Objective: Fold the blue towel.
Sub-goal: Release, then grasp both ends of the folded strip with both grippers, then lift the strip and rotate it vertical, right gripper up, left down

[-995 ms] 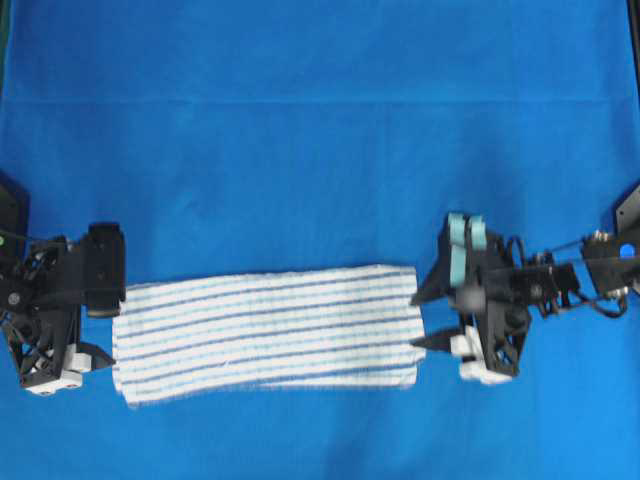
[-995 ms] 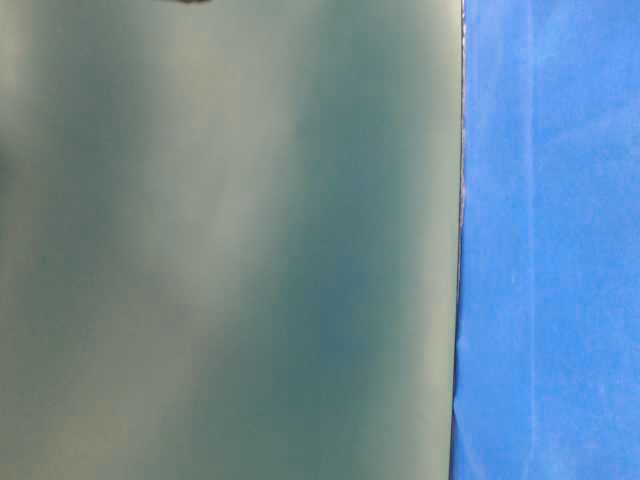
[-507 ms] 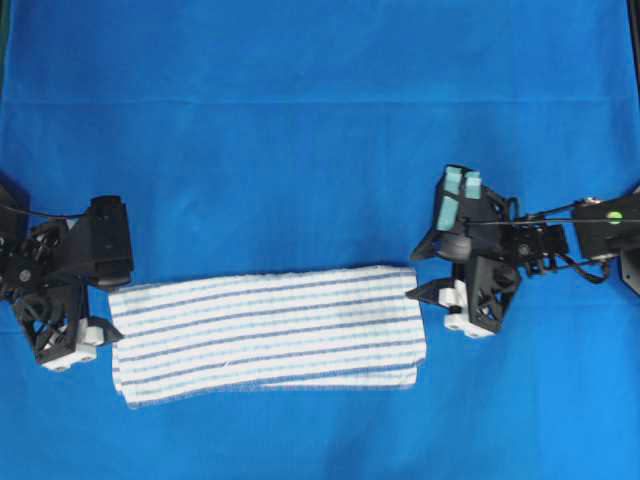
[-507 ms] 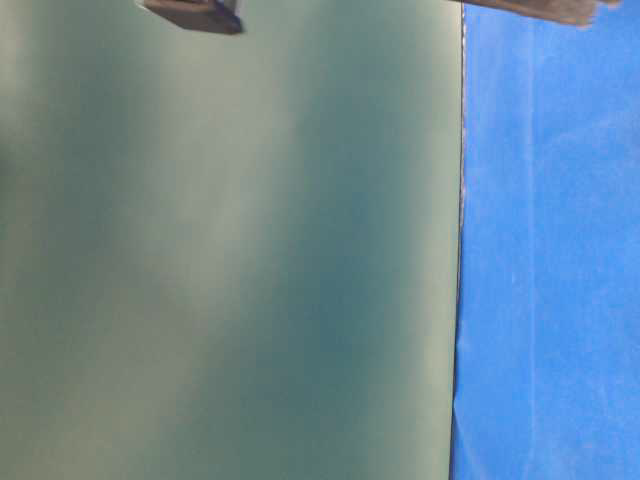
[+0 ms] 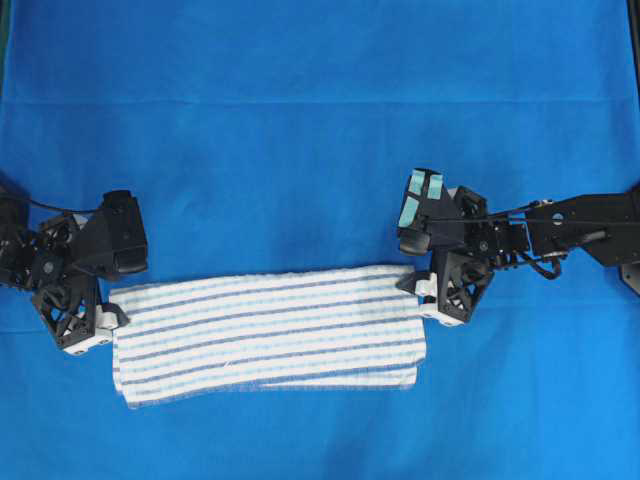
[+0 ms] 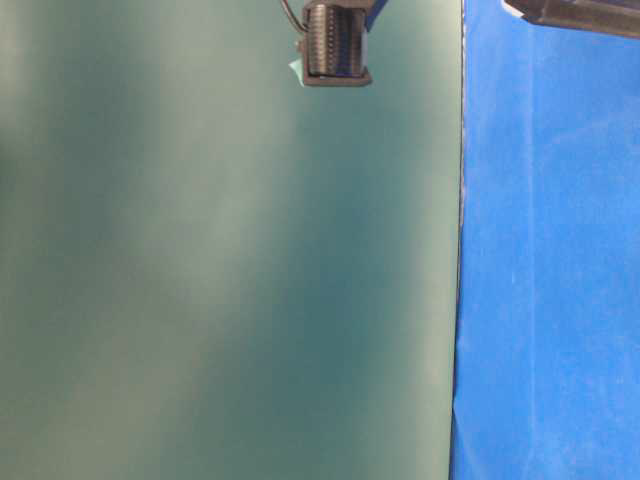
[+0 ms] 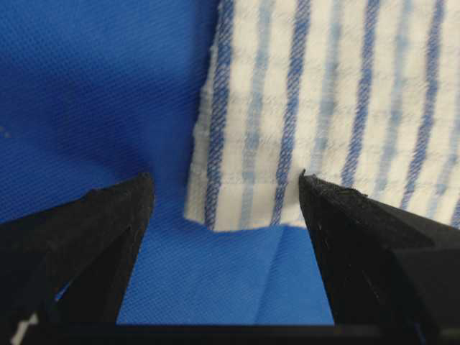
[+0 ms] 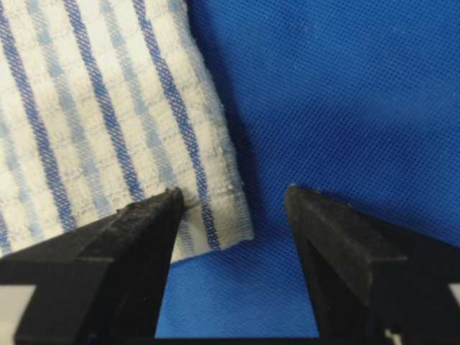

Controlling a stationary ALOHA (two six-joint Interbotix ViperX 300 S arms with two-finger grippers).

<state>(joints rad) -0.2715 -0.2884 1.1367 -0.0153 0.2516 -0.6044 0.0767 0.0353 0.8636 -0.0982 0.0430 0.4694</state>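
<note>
The blue towel [image 5: 268, 332], white with thin blue stripes, lies as a long folded band on the bright-blue table cloth [image 5: 320, 150]. My left gripper [image 5: 112, 302] is at the towel's left end, open. In the left wrist view its fingers straddle the corner of the towel [image 7: 323, 86], and the left gripper [image 7: 224, 180] holds nothing. My right gripper [image 5: 412, 286] is at the far right corner, also open. In the right wrist view the towel [image 8: 93, 108] reaches the left finger of the right gripper [image 8: 233, 190], with the corner lying between the fingers.
Plain blue cloth surrounds the towel on all sides. The table-level view is mostly a blurred dark-green surface [image 6: 220, 280] with blue cloth [image 6: 550, 280] on the right. A black arm part [image 6: 335, 45] hangs in at its top.
Both grippers have closed in on the towel's ends, the right one moving left and farther back, the left one moving right. Both stayed open. The towel has not moved.
</note>
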